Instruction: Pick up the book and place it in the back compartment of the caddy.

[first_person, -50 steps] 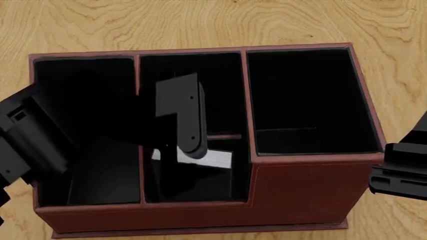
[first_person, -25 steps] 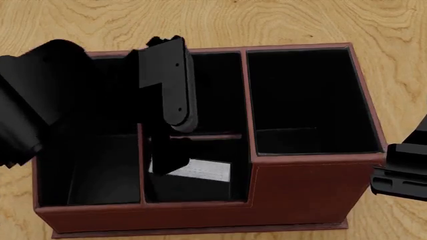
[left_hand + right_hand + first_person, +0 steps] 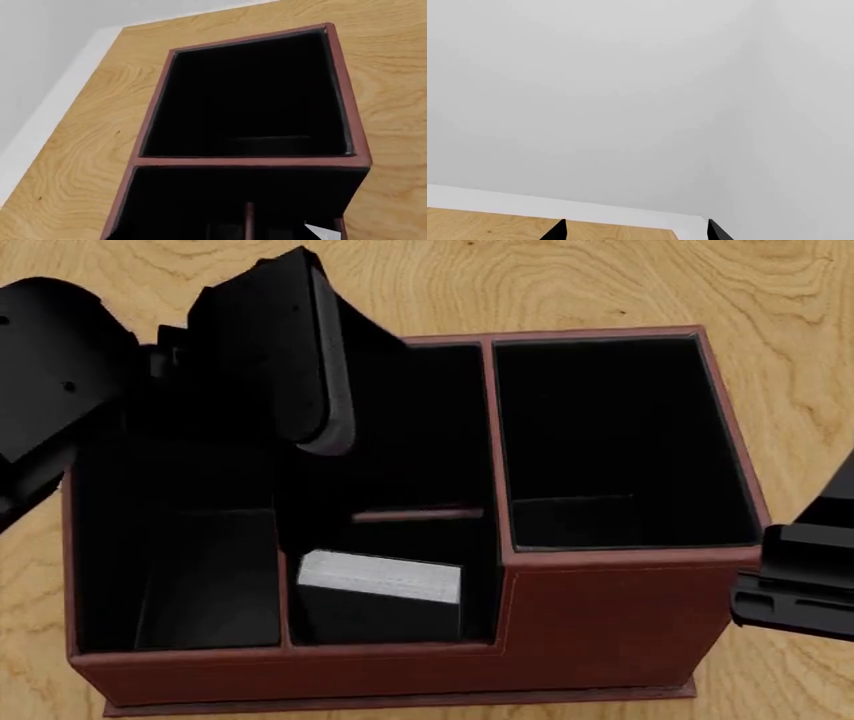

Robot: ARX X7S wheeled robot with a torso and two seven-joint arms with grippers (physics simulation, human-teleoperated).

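Observation:
The dark red-brown caddy point(image 3: 607, 615) fills the head view. The book point(image 3: 378, 578) stands in its middle front cell, white page edges up, with no gripper on it. My left gripper point(image 3: 274, 430) hovers above the caddy's back left part, open and empty, one long black finger point(image 3: 320, 370) showing. The left wrist view shows the caddy's big empty cell point(image 3: 247, 95) and a white corner of the book point(image 3: 321, 233); the tips of my own fingers just show at the bottom edge of that view. My right gripper point(image 3: 801, 585) hangs open beside the caddy's right wall, its tips point(image 3: 557, 232) apart.
The caddy stands on a light wooden tabletop point(image 3: 561, 285). A low partition point(image 3: 416, 512) splits the middle cell front from back. The table's edge and a pale wall point(image 3: 627, 100) show in the right wrist view.
My left gripper has risen up and back out of the middle cell and moved left, leaving the book in the cell. The right arm has barely moved.

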